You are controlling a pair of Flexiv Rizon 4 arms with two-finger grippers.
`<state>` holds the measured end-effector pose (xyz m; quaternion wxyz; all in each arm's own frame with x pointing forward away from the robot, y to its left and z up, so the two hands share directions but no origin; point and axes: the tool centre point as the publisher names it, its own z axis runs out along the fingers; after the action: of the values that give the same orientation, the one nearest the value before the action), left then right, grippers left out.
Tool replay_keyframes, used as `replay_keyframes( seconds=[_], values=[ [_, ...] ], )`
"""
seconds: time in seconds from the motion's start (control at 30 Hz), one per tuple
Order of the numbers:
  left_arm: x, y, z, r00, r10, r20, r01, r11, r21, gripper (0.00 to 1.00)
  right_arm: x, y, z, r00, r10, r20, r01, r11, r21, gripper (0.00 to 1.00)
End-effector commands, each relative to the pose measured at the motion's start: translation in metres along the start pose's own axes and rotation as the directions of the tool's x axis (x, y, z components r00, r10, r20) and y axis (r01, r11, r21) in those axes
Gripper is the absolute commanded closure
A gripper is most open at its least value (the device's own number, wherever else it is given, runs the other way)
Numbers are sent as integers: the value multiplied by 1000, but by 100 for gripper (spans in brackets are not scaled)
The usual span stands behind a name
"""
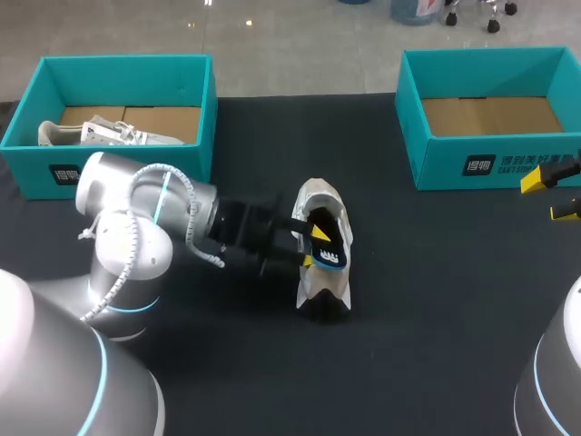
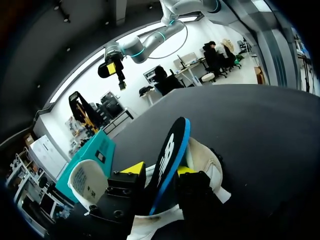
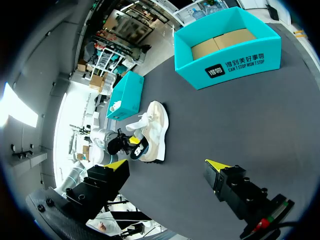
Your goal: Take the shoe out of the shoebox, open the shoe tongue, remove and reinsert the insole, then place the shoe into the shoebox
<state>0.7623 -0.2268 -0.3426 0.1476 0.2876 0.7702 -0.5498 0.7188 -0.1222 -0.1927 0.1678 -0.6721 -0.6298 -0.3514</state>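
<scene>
Centrally in the head view, the shoe (image 1: 320,204) lies on the dark table (image 1: 436,318), outside both boxes, its length running up and down the frame. Its lower end is in shadow and hard to make out. The black insole (image 1: 332,255) with a blue edge stands out of the shoe's opening. Its lower part is hidden inside the shoe and behind the fingers.

The left gripper (image 1: 313,247) comes in from the frame's left and has its fingers open around the insole. In the left wrist view the insole (image 2: 170,160) stands on edge between the two yellow tips, with a finger on each side, not closed on it. The gripper (image 2: 160,169) covers much of the shoe (image 2: 206,161) under it.

The right gripper (image 1: 554,195) sits at the right edge of the head view, partly cut off. It is well apart from the shoe. In the right wrist view its fingers (image 3: 116,167) are spread wide and hold nothing, and the shoe (image 3: 156,125) lies far ahead of them.

The left box (image 1: 118,68), at upper left, holds a second shoe (image 1: 109,134), half hidden by the front wall. The right box (image 1: 495,64) is at upper right.
</scene>
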Motion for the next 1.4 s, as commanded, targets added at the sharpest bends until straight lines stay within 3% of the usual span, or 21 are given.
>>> replay_keyframes(
  seconds=[0.03, 0.27, 0.53, 1.07, 1.23, 1.3, 1.4],
  values=[
    [7, -10, -11, 1000, 6, 6, -6, 1000, -10, 71, 0, -1, 0, 1000, 1, 4, -1, 1000, 0, 0],
    [10, 0, -7, 1000, 1, -8, -1, 1000, -19, 100, 0, -1, 0, 1000, 1, 4, -1, 1000, 0, 0],
    [8, 10, 1, 1000, 23, -12, -23, 999, -22, 100, 0, -1, 0, 1000, 1, 4, -1, 1000, 0, 0],
    [-3, 19, -6, 996, 87, 10, -86, 995, -50, 100, 0, -1, 0, 1000, 1, 4, -1, 1000, 0, 0],
    [-6, 11, -6, 995, 96, 21, -95, 995, -30, 100, 0, -1, 0, 1000, 1, 4, -1, 1000, 0, 0],
    [-6, 10, -7, 995, 95, 23, -94, 995, -30, 94, 0, -1, 0, 1000, 1, 4, -1, 1000, 0, 0],
    [-6, 7, -9, 996, 89, 26, -88, 996, -30, 62, 0, -1, 0, 1000, 1, 4, -1, 1000, 0, 0]
  ],
)
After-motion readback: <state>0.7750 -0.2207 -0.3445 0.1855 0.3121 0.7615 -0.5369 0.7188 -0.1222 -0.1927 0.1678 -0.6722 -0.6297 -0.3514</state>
